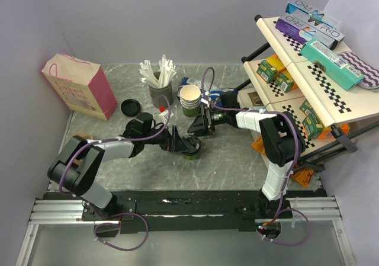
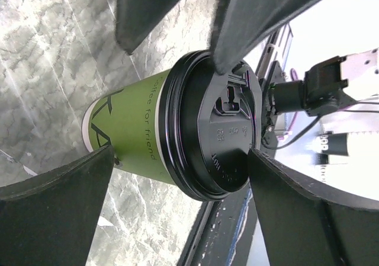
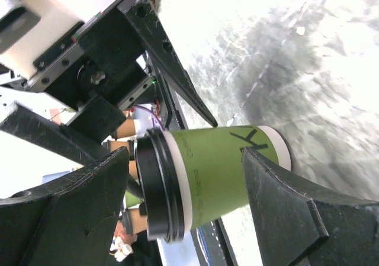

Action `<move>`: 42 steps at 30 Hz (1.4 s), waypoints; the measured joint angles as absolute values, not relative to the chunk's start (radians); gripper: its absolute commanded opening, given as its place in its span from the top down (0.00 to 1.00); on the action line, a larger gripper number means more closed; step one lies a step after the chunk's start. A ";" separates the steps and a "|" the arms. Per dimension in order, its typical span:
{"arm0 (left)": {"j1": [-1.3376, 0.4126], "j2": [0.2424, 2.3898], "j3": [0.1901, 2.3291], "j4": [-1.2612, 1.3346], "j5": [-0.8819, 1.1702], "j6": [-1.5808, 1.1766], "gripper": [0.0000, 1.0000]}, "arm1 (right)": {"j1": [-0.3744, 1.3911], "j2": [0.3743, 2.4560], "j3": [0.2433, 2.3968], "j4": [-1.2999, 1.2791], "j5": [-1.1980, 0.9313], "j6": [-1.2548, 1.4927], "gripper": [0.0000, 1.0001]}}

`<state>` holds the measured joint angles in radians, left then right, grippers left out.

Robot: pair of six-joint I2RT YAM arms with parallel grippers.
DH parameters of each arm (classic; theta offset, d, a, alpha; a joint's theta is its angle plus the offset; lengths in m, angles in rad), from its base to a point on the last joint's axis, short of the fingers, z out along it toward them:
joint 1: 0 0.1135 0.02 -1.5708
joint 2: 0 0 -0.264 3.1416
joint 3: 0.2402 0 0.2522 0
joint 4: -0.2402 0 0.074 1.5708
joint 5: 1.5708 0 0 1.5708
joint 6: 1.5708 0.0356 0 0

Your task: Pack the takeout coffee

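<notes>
The takeout coffee (image 1: 192, 147), a green paper cup with a black lid, stands upright on the marble table between both arms. My left gripper (image 1: 179, 141) reaches it from the left, my right gripper (image 1: 199, 125) from behind and to the right. In the left wrist view the cup (image 2: 139, 141) lies between my spread fingers, and the left gripper (image 2: 180, 153) is open. The right gripper's black fingers (image 2: 260, 17) are close to the cup. In the right wrist view the cup (image 3: 213, 171) sits between wide fingers, and the right gripper (image 3: 185, 153) is open.
A pink paper bag (image 1: 80, 85) stands at the back left, with a loose black lid (image 1: 131, 107) beside it. A holder of white stirrers (image 1: 160, 79) and a stack of cream cups (image 1: 190, 100) stand just behind the coffee. A shelf rack with boxes (image 1: 314, 58) fills the right.
</notes>
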<state>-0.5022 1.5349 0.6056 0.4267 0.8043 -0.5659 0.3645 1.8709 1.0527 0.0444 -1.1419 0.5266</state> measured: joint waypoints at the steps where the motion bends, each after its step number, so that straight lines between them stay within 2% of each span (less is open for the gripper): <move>1: -0.496 1.549 0.613 0.428 0.817 -0.571 0.01 | 0.358 1.868 1.053 0.035 -1.142 0.520 0.17; 17: -0.443 1.621 0.683 0.498 0.924 -0.692 0.01 | 0.321 1.790 1.053 -0.122 -1.132 0.400 0.16; 24: -0.410 1.611 0.700 0.454 0.935 -0.653 0.01 | 0.288 1.775 1.053 -0.240 -1.139 0.317 0.15; 42: -0.403 1.584 0.595 0.468 0.943 -0.670 0.01 | 0.318 1.768 1.008 -0.273 -1.142 0.296 0.16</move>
